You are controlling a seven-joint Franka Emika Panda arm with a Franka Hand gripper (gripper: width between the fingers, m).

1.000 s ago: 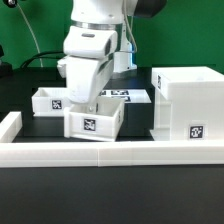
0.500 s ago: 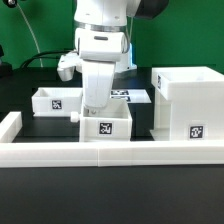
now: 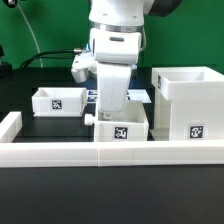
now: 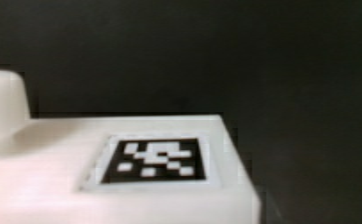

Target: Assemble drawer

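The tall hollow box shell point(image 3: 188, 102) of the drawer stands at the exterior view's right, a tag on its front. One knobbed tray point(image 3: 122, 129) sits just beside the shell's left side, tag facing front, its knob point(image 3: 90, 119) pointing to the exterior view's left. My gripper point(image 3: 110, 108) reaches down into this tray and is shut on its wall. The second tray point(image 3: 58, 100) rests further back at the left. The wrist view shows the held tray's tagged face point(image 4: 157, 160) close up and a white knob point(image 4: 0, 100); my fingers do not show there.
A long low white border wall point(image 3: 60, 152) runs along the front and turns up at the left corner point(image 3: 9, 126). The marker board point(image 3: 140, 97) lies flat behind the held tray. The table is black; a green backdrop is behind.
My gripper has moved to the exterior view's right with the tray in it, from mid-table to right beside the box shell. The second tray and the shell have not moved.
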